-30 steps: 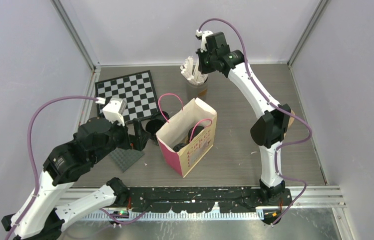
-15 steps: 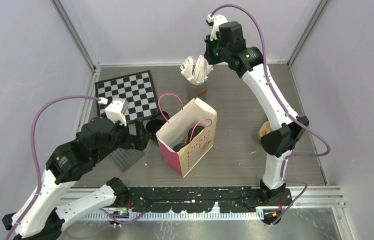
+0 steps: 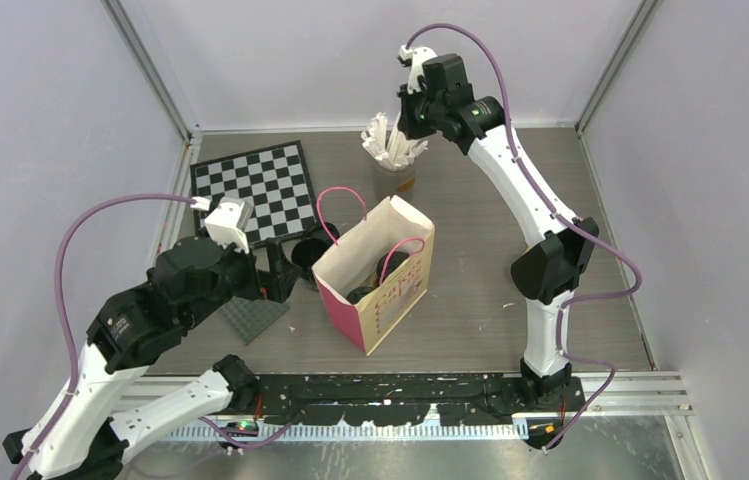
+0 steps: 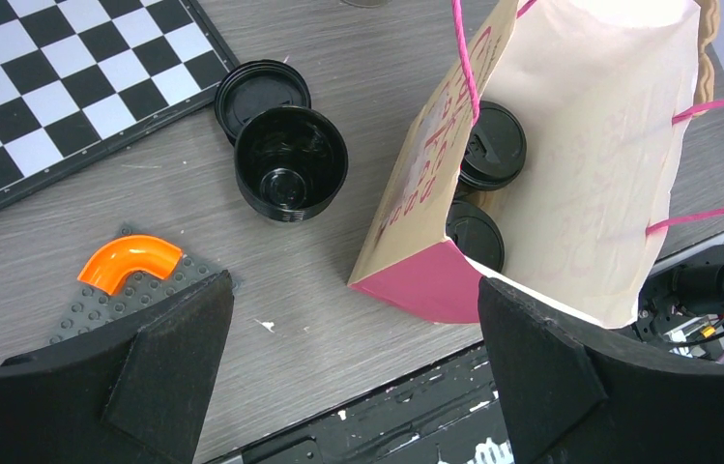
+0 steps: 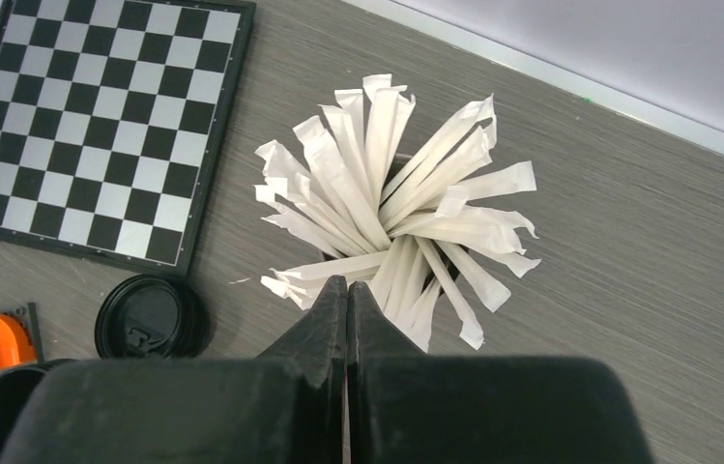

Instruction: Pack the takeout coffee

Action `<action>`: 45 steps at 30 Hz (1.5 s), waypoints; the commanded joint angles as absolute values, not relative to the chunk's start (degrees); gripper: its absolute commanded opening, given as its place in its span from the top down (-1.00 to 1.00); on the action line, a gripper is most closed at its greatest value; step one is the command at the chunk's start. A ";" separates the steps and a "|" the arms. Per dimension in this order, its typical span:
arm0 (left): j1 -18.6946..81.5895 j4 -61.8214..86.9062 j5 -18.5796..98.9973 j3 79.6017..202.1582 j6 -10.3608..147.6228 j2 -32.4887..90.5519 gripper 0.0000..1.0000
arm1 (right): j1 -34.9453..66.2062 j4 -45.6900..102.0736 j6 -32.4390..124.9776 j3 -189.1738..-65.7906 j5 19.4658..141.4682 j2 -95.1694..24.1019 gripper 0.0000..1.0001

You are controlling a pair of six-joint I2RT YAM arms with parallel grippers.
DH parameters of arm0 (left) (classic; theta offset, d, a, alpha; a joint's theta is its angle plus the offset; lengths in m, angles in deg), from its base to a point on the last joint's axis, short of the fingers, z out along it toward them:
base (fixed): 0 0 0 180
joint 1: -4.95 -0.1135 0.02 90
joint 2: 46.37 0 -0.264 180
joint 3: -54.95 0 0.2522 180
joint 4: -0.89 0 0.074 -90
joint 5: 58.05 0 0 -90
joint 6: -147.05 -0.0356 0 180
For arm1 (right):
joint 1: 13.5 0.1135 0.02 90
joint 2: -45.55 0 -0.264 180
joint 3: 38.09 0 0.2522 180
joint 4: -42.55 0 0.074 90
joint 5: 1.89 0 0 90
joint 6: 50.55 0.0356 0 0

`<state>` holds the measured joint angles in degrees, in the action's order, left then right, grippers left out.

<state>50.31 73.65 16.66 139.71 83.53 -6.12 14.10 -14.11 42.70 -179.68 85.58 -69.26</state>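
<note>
A pink paper bag (image 3: 375, 275) stands open mid-table, and two lidded black takeout coffee cups (image 4: 493, 145) (image 4: 475, 235) sit inside it. Left of the bag stands a third black cup (image 4: 290, 164), open, with its loose lid (image 4: 261, 92) lying beside it. My left gripper (image 4: 356, 285) hovers open over the table at the bag's near corner and holds nothing; in the top view, the left gripper (image 3: 275, 275) partly hides the open cup. My right gripper (image 5: 347, 285) is shut and empty, high above the cup of white wrapped sticks (image 5: 396, 213) at the back.
A chessboard (image 3: 255, 185) lies at the back left. Near the left gripper, a grey studded plate (image 4: 97, 309) carries an orange curved piece (image 4: 130, 261). The cup of sticks (image 3: 393, 165) stands behind the bag. Walls close in the table on three sides.
The right arm rose and swung right, then came back a little left above the sticks; its gripper stays shut. The left arm and the bag have not moved.
</note>
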 commanded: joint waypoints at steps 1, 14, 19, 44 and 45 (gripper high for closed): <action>50.48 72.35 15.95 140.43 83.33 -6.24 -0.99 | 14.35 -11.31 42.88 -180.89 83.48 -67.99 1.00; 50.48 72.65 16.86 140.85 82.89 -5.49 -0.99 | 14.34 -16.54 42.95 -177.50 95.05 -66.05 0.34; 50.48 72.66 17.18 141.39 82.97 -4.73 -1.00 | 14.31 -17.14 44.24 -176.27 95.08 -66.08 0.39; 50.48 72.54 16.84 140.56 82.82 -5.19 -0.99 | 14.33 -18.03 48.96 -178.17 100.65 -67.75 0.51; 50.48 72.68 16.79 140.60 82.85 -5.28 -1.00 | 14.36 -17.95 49.21 -178.37 101.01 -67.62 0.52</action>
<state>50.31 73.67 16.96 139.71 83.47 -4.90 14.12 -19.68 47.68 -175.92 98.35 -69.23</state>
